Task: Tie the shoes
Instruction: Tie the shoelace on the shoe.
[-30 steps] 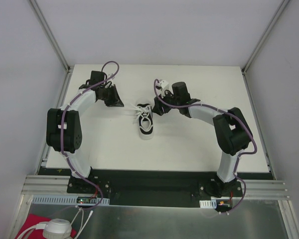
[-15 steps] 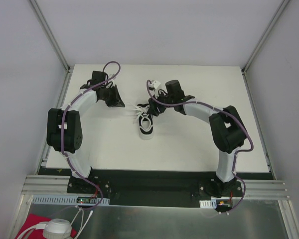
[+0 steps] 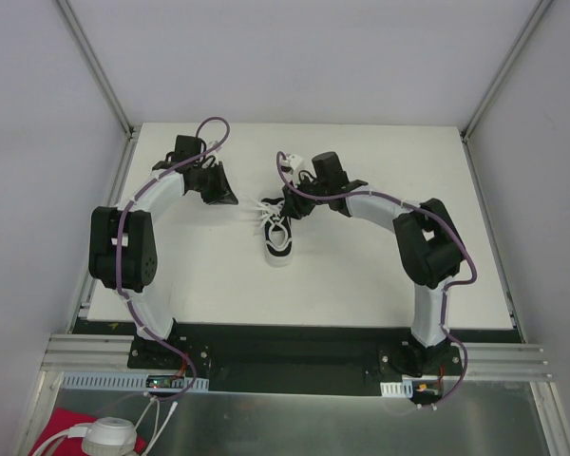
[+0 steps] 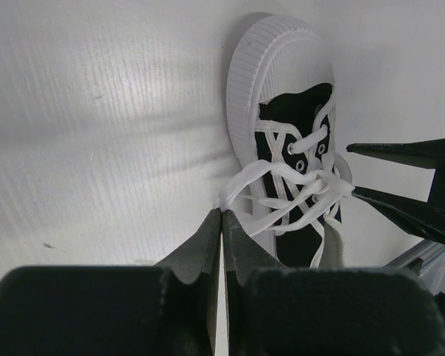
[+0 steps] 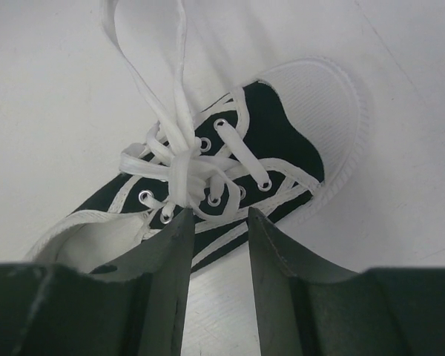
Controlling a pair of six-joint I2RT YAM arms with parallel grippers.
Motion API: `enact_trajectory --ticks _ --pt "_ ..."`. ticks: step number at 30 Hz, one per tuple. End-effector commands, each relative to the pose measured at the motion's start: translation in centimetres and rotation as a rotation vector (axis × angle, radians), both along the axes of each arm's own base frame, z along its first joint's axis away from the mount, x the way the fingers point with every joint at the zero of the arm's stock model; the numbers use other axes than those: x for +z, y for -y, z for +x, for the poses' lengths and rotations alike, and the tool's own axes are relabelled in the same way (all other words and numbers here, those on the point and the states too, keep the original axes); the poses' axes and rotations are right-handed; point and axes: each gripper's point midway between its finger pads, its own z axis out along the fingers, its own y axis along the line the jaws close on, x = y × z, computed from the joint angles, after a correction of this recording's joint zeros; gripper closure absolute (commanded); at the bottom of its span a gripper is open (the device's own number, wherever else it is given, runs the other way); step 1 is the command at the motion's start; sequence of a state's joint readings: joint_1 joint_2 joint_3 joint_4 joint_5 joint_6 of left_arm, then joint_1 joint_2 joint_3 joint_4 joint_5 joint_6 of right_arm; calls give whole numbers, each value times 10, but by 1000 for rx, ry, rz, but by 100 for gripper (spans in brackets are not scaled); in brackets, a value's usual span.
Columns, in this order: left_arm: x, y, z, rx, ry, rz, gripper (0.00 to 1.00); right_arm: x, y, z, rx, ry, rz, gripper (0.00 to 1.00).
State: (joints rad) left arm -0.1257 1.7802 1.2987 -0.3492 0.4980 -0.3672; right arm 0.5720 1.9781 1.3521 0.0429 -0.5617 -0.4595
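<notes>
On the left of the white desk [image 3: 361, 294], the left arm [image 3: 123, 247] curves up from the near edge toward the far-left corner and bends back inward. Purple cable [image 3: 209, 128] loops over its wrist. The left claw [image 4: 222, 215] is clenched, its two fingers pressed flat together, and a loop of the white laces [image 4: 282, 178] runs straight into their tips, so it appears to be pinching that loop. The lace stretches rightward from there to the small black sneaker [image 3: 279, 239], which lies about midway across the desk and midway between the near and far edges. The sneaker rests on its white sole, with the ribbed toe cap toward the far edge and the opening toward the near edge. Its laces cross between the eyelets and bunch into a loose tangle over the tongue. Right of that tangle the right claw [image 5: 216, 215] is released. Its fingers stand apart just above the upper eyelets, one on each side of the crossed laces, and grip nothing that can be seen. The right arm [image 3: 427, 247] arcs back from there toward the near-right corner.
</notes>
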Motion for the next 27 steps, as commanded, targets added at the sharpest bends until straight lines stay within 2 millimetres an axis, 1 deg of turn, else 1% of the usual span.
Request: enact_trajectory --ticks 1,2,4,5,9,12,14,18,22,27 --pt "10 6 1 -18 12 -14 100 15 -10 4 30 19 40 64" --pt "9 5 1 -17 11 -12 100 15 -10 3 29 14 40 69" --pt "10 5 1 -17 13 -13 100 14 -10 4 29 14 40 71" --pt "10 5 1 -17 14 -13 100 14 -10 3 28 11 40 75" --pt "10 5 1 -17 14 -13 100 15 -11 0 37 1 48 80" --pt "10 5 1 -17 13 -13 100 17 -12 -2 45 -3 56 87" --pt "9 5 0 -16 11 -11 100 18 -12 -2 44 -5 59 99" --pt "6 3 0 -13 9 0 100 24 -12 -2 41 4 66 99" --pt "-5 -1 -1 0 -16 15 100 25 -9 -3 27 13 64 99" --pt "-13 -8 -3 23 -38 30 100 28 -4 0 -6 40 64 99"
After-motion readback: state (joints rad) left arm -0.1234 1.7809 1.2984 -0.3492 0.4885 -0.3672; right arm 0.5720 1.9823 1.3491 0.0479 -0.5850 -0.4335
